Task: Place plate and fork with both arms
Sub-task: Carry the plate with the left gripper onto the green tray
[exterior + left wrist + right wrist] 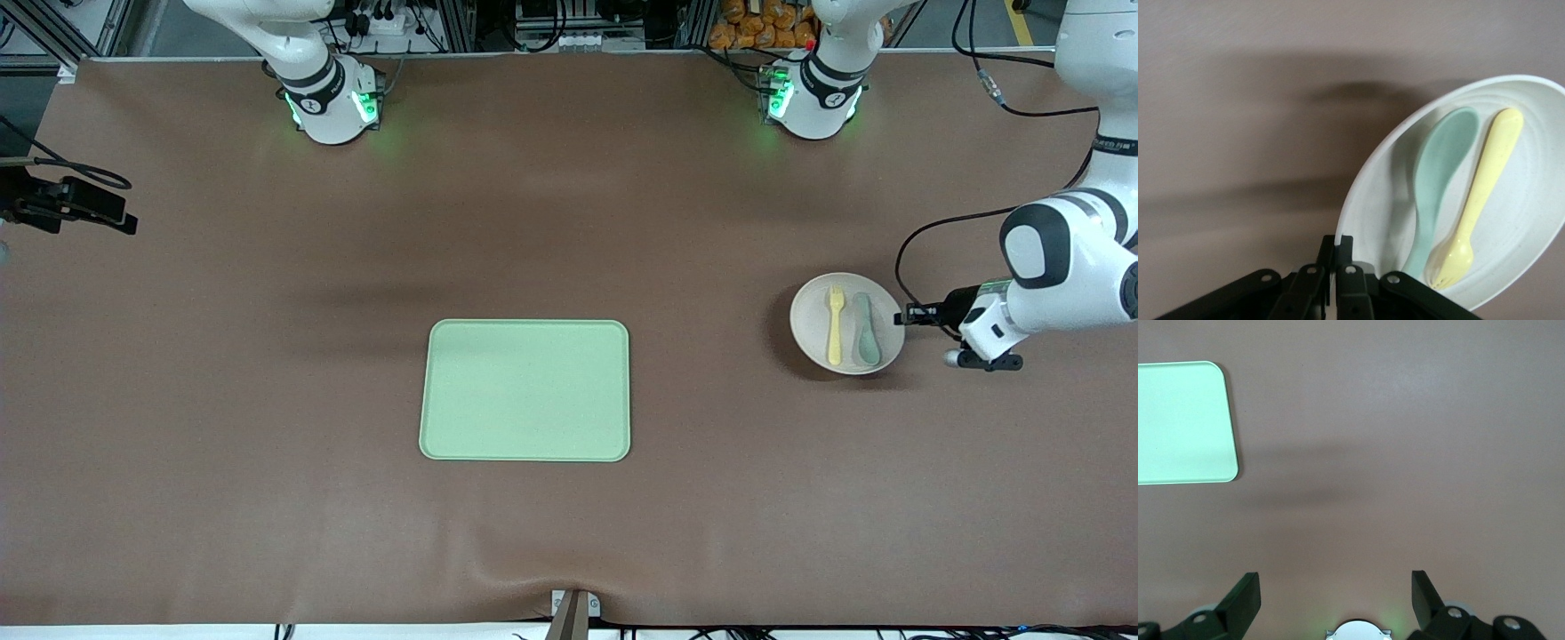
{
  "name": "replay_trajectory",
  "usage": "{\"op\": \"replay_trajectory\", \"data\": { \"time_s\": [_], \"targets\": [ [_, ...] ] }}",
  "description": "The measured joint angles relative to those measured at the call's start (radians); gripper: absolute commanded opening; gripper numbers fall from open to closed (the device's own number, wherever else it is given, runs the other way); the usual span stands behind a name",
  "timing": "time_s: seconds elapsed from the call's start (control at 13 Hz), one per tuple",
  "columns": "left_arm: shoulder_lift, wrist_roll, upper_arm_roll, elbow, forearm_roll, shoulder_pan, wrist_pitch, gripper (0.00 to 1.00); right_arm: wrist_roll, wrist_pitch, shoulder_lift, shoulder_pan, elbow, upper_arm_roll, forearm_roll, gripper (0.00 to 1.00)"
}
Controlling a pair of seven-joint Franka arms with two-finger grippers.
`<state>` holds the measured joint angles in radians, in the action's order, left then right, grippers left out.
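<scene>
The cream plate [811, 331] is toward the left arm's end of the table, with a dark shadow along its rim on the tray's side. On it lie the pale yellow fork [835, 325] and a grey-green spoon [866, 332], side by side. My left gripper [909, 314] is shut on the plate's rim at the side away from the tray. The left wrist view shows its fingertips [1345, 245] pinching the rim, with the plate [1531, 220], the fork [1481, 193] and the spoon [1438, 167]. My right gripper [1335, 583] is open and empty, high over bare table, and waits.
A rectangular pale green tray [524, 389] lies mid-table, nearer to the front camera than the arm bases; its corner shows in the right wrist view [1178, 420]. Brown table cover [267, 356] lies between the tray and the plate. A black device [67, 203] juts in at the right arm's end.
</scene>
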<state>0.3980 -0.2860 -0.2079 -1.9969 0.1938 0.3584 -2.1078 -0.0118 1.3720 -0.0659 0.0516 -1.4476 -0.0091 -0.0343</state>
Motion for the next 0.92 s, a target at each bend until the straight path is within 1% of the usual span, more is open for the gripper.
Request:
{"op": "replay_trajectory", "data": {
  "time_s": [0.23, 0.54, 0.92],
  "targets": [
    [0.036, 0.124, -0.004, 0.087, 0.044, -0.103, 0.015, 0.0, 0.0, 0.011, 0.0, 0.001, 0.0, -0.001, 0.0, 1.0],
    [0.093, 0.349, -0.008, 0.207, 0.09, -0.265, 0.017, 0.0, 0.0, 0.032, 0.0, 0.001, 0.0, -0.001, 0.0, 1.0],
    [0.215, 0.672, -0.008, 0.383, 0.109, -0.45, 0.017, 0.0, 0.0, 0.037, 0.0, 0.0, 0.0, 0.0, 0.0, 1.0]
  ]
}}
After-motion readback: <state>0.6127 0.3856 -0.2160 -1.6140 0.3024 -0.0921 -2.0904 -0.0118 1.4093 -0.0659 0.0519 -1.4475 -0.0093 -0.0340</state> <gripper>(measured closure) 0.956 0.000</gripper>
